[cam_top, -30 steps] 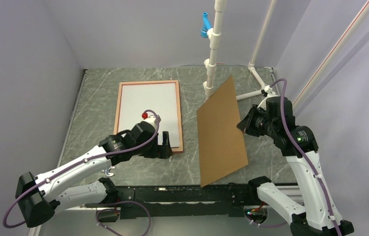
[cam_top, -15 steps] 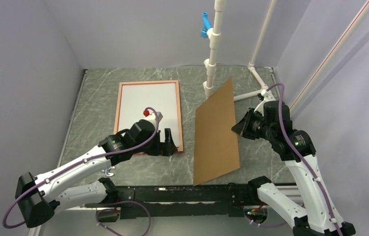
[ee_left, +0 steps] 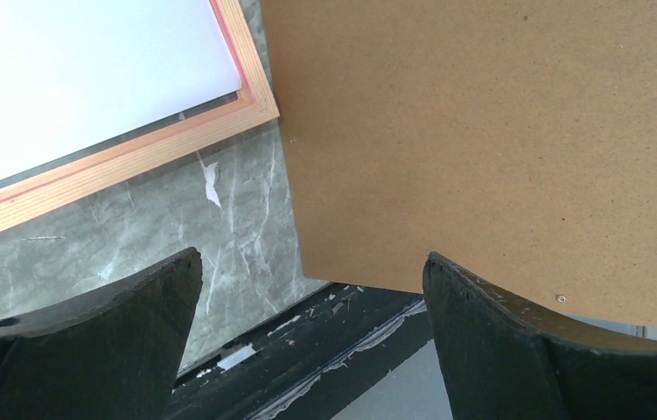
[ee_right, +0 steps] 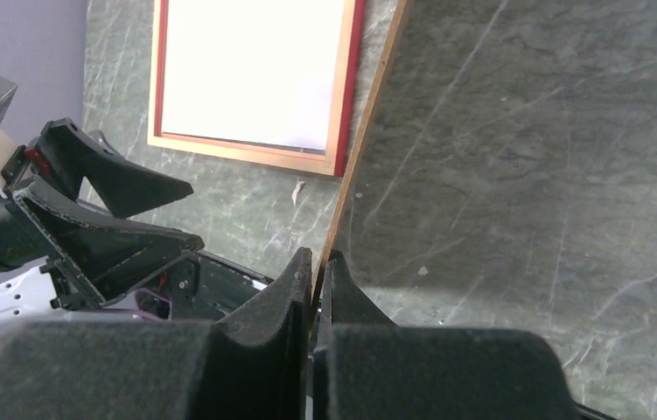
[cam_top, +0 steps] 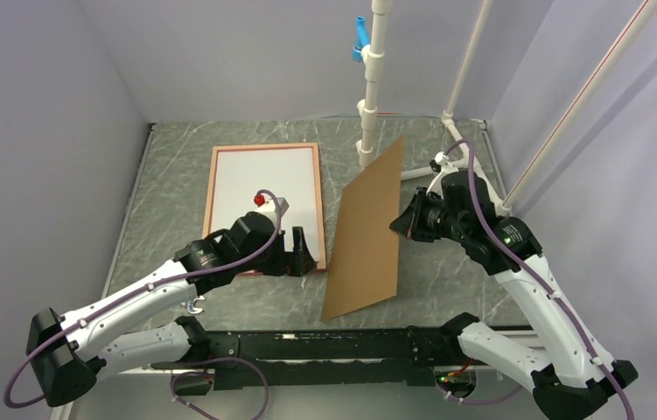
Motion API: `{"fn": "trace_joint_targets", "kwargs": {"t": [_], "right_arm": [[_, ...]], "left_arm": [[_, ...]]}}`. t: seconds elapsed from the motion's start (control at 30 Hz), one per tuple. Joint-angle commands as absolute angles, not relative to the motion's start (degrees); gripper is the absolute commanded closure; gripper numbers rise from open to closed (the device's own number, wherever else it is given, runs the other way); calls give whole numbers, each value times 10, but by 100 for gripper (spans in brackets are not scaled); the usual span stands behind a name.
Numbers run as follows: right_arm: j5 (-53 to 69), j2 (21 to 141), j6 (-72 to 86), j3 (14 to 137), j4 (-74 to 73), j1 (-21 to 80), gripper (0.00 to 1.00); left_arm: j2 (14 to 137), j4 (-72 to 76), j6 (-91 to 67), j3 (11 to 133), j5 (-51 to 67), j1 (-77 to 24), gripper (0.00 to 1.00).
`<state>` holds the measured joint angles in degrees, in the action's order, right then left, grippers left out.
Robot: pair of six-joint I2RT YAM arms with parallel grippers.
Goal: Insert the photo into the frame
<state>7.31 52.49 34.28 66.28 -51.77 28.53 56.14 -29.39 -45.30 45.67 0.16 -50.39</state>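
The salmon-edged frame [cam_top: 263, 146] lies flat at the back left of the table. The photo [cam_top: 259, 179] lies inside it with its plain white back up. Both show in the left wrist view, frame [ee_left: 132, 162] and photo [ee_left: 71, 79], and in the right wrist view, frame [ee_right: 346, 87] and photo [ee_right: 255, 70]. My right gripper [cam_top: 403, 223] is shut on the right edge of the brown backing board [cam_top: 366, 232] and holds it tilted above the table, right of the frame. The board's edge [ee_right: 368, 122] runs between the jaws [ee_right: 318, 262]. My left gripper [cam_top: 300, 254] is open and empty at the frame's near right corner [ee_left: 311, 271].
A white PVC post [cam_top: 368, 105] stands behind the board, with slanted pipes at the back right. The marble table [cam_top: 176, 175] ends at a black rail [cam_top: 325, 346] along the near edge. The board [ee_left: 499, 131] hangs close to the right of my left gripper.
My right gripper has carried the backing board to the left, toward the frame, and its near corner now sits closer to my left gripper. The left arm has barely moved.
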Motion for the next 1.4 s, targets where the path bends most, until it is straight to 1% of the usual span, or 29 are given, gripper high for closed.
{"fn": "trace_joint_targets", "kwargs": {"t": [0.0,0.27,0.4,0.57,0.6,0.7,1.0,1.03,1.17,1.27,1.37], "right_arm": [[121,543,311,691,-459,309,100],[158,545,282,709,-473,313,100],[144,564,287,720,-478,318,100],[110,609,289,779,-496,333,100],[105,618,291,792,-498,337,96],[94,646,296,829,-501,357,80],[72,726,325,885,-457,475,54],[69,733,327,891,-454,485,49],[68,748,334,894,-439,511,41],[87,745,341,881,-412,518,36],[111,731,349,857,-374,518,29]], "left_arm": [[546,-279,-455,478,2,-496,1],[532,-278,-455,469,4,-483,1],[530,-274,-456,470,10,-479,1],[530,-284,-453,485,12,-474,1],[529,-284,-453,488,13,-472,0],[518,-277,-454,494,24,-466,1],[468,-228,-472,480,85,-414,1],[459,-220,-478,474,93,-405,1],[410,-175,-498,445,139,-360,1],[362,-124,-528,415,176,-325,1],[336,-81,-551,389,209,-301,1]]}}
